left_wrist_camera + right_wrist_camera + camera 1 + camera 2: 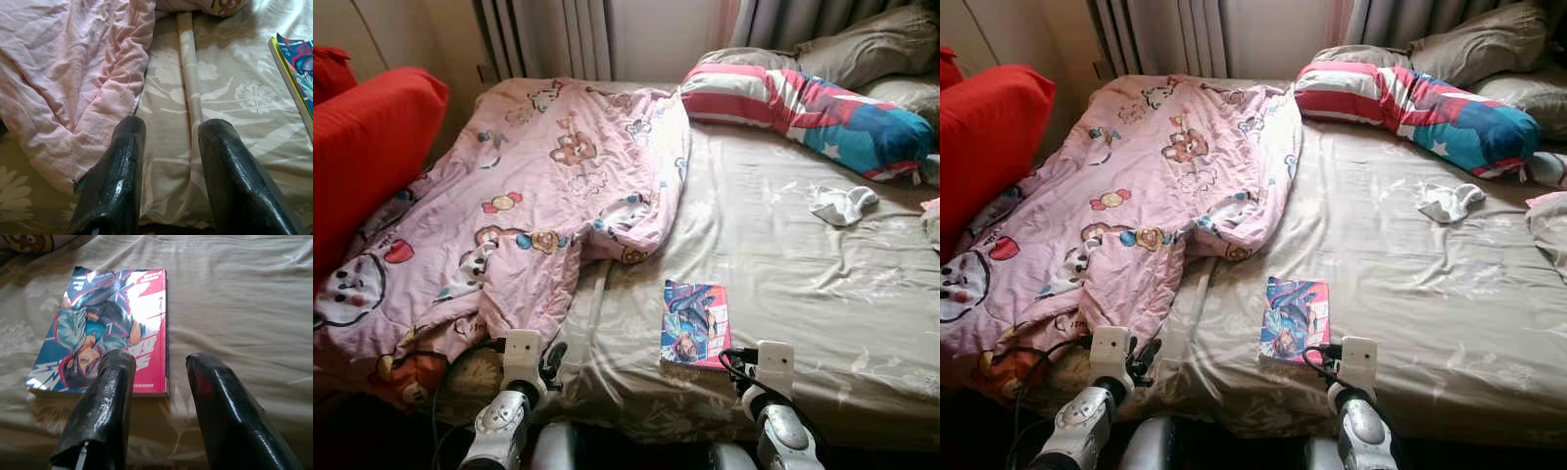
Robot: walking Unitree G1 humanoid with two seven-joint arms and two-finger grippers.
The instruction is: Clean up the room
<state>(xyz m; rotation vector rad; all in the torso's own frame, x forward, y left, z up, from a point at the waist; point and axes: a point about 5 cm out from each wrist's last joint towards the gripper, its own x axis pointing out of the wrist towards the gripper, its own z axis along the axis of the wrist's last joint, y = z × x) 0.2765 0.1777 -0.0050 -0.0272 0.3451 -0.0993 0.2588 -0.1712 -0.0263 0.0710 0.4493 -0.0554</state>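
Book (695,323) flat on bed (783,255) near front edge, right hand (159,377) spread just above its near edge, left hand (168,142) spread beside pink blanket (529,196), sock (842,204) further back.

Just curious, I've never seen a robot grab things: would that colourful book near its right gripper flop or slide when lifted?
The book looks like a thick paperback, so probably light but fairly stiff. Its glossy cover may slip between the right gripper fingers.
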